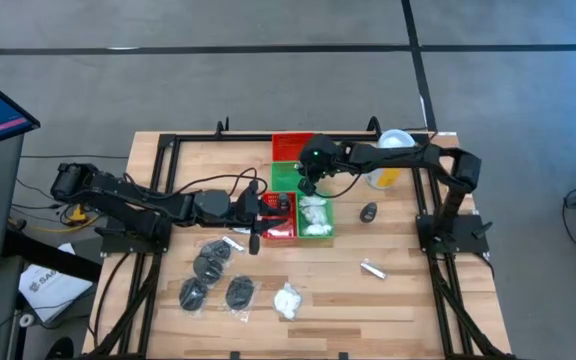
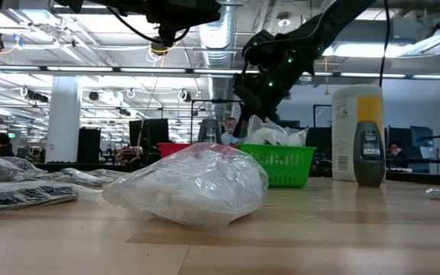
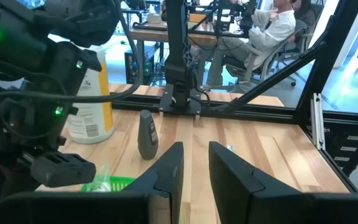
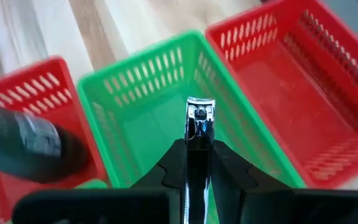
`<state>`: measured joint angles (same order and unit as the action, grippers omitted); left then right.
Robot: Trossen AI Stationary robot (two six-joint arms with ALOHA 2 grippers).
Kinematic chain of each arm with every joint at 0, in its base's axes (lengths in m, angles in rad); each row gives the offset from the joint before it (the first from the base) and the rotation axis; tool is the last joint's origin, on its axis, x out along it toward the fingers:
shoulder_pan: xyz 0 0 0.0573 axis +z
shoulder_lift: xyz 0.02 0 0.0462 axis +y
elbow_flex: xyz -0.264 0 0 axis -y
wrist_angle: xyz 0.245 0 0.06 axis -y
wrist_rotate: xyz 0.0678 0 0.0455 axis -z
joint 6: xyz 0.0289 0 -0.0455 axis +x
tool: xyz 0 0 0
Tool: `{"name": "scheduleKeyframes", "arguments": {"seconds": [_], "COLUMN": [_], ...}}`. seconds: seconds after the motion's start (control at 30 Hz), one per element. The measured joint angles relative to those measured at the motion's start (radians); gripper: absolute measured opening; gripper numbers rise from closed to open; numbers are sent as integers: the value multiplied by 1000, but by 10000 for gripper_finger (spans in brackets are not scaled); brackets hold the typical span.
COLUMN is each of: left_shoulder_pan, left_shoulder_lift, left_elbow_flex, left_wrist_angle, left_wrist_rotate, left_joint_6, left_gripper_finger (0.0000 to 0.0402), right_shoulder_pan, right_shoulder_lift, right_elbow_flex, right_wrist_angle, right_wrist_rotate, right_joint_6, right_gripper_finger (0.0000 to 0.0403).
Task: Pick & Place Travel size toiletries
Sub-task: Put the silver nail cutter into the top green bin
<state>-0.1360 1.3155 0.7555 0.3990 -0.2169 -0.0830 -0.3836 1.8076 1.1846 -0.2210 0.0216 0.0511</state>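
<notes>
My right fingers (image 4: 197,163) were clamped on a small shiny metal nail clipper (image 4: 199,121), held above the empty green slotted plastic tray (image 4: 129,87). Red trays (image 4: 303,74) flanked it, so an off-centre release risked the wrong tray. My left fingers (image 3: 194,171) stood slightly parted, empty, over the bench (image 3: 266,155).

Two dark jointed arms — black cables trailing, green indicator lights glowing — matte black finger housings.
</notes>
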Motion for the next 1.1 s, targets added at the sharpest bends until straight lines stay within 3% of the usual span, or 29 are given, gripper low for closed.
{"name": "scheduleKeyframes", "arguments": {"seconds": [0.3, 0.63, 1.1], "left_shoulder_pan": [0, 0, 0], "left_shoulder_lift": [0, 0, 0], "left_elbow_flex": [0, 0, 0], "left_wrist_angle": [1, 2, 2], "left_wrist_rotate": [3, 3, -1], "left_joint_6": [0, 0, 0], "left_gripper_finger": [66, 66, 66], "right_shoulder_pan": [-1, 3, 17], "right_shoulder_lift": [14, 14, 10], "right_elbow_flex": [0, 0, 0], "right_wrist_angle": [4, 59, 87], "right_wrist_rotate": [0, 0, 1], "right_joint_6": [1, 1, 1], "right_gripper_finger": [43, 81, 86]}}
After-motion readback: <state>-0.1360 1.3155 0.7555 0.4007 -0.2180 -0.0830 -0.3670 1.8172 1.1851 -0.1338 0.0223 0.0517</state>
